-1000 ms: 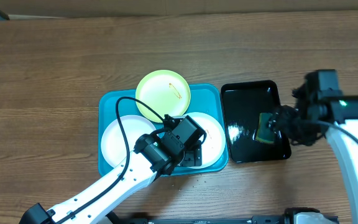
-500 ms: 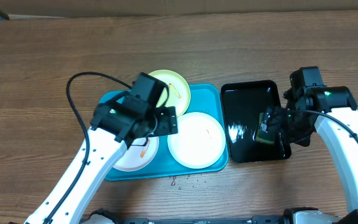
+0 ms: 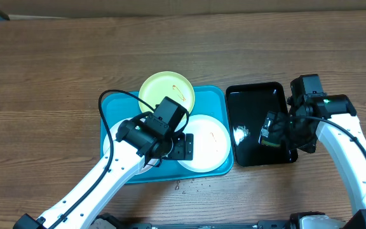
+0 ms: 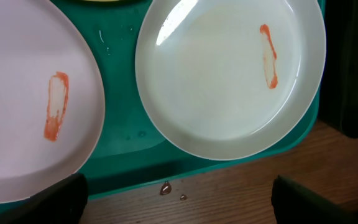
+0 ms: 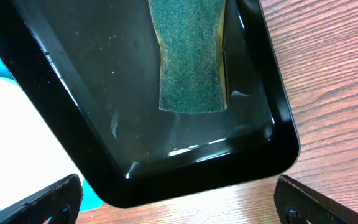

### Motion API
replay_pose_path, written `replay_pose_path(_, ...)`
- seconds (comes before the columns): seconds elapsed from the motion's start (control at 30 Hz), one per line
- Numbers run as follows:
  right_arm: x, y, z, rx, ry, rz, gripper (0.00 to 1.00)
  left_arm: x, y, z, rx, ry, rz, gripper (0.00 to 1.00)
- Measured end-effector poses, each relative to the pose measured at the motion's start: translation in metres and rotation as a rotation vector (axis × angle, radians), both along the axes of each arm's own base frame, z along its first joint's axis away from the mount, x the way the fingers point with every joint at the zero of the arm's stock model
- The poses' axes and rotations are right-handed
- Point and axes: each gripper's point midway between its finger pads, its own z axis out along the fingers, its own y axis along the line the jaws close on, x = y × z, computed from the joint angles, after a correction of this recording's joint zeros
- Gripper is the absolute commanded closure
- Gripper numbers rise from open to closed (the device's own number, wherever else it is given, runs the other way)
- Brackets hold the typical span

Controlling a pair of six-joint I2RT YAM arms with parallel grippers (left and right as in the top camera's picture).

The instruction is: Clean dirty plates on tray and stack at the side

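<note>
The turquoise tray (image 3: pixel 116 105) holds three plates. A pale yellow-green plate (image 3: pixel 166 95) with an orange smear overhangs its far rim. The right white plate (image 3: pixel 207 143) (image 4: pixel 229 74) carries an orange-red streak. The left white plate (image 4: pixel 23 106), also streaked, is mostly hidden under my left arm in the overhead view. My left gripper (image 3: pixel 182 151) (image 4: pixel 182 202) hangs open over the tray's near rim between the two white plates, holding nothing. My right gripper (image 3: pixel 281 130) (image 5: pixel 179 199) stands open above the near end of the black tray.
A glossy black tray (image 3: pixel 259 102) (image 5: pixel 278 112) with water sits right of the turquoise one. A green and yellow sponge (image 3: pixel 270 129) (image 5: pixel 190 62) lies loose in it. Water drops (image 4: pixel 165 188) dot the wooden table by the tray's near rim.
My left arm swung from the right white plate to the tray's left side and back to the middle. My right gripper opened wider, and the sponge now lies free in the black tray.
</note>
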Motion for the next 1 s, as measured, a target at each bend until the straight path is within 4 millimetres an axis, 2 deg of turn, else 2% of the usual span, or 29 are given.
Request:
replay_pose_path(0.1,0.0002,0.0,0.0,0.0,-0.001,0.0,0.0,-0.0006,0.0004,-0.0002,0.002,0.002,0.0,0.0)
replay_pose_path(1.0,0.0002,0.0,0.0,0.0,-0.001,0.0,0.0,0.0017,-0.0011,0.0005,-0.008,-0.002,0.022,0.0)
